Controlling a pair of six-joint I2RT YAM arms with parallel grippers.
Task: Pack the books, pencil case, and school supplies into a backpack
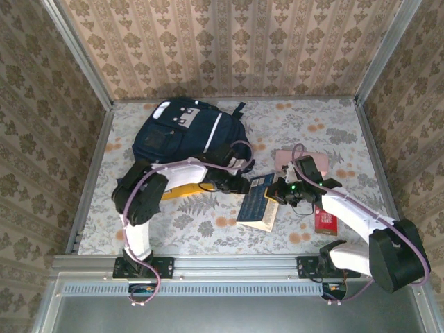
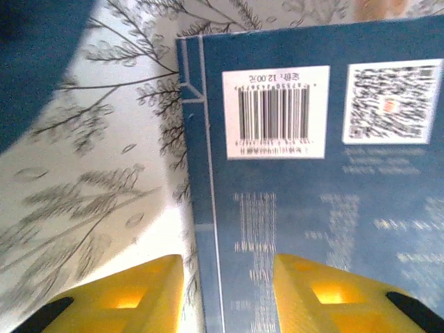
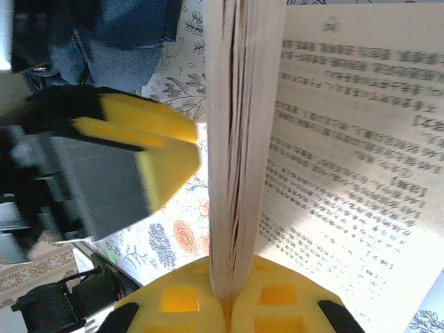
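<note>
Right tool (image 3: 225,297) pinched on the navy book's (image 1: 258,201) pages, left tool (image 2: 229,291) spread astride its edge.

- Top cam: fixed, high, behind the arm bases (image 1: 149,267). Looks down & fwd over the whole table (image 1: 347,132) from far off. Backpack (image 1: 184,132) at far left, navy book (image 1: 258,201) mid-table.
- L wrist cam: rides the left gripper (image 2: 225,270), v. close. Looks past its own yellow fingers (image 2: 139,291) onto the book's barcode cover, tablecloth to the left.
- R wrist cam: rides the right gripper (image 3: 222,288), v. close. Faces along the book's page edge, printed page to the right.
- Shared: navy book in all 3 views. R wrist view also catches a left gripper finger, blurred, at frame left.
</note>
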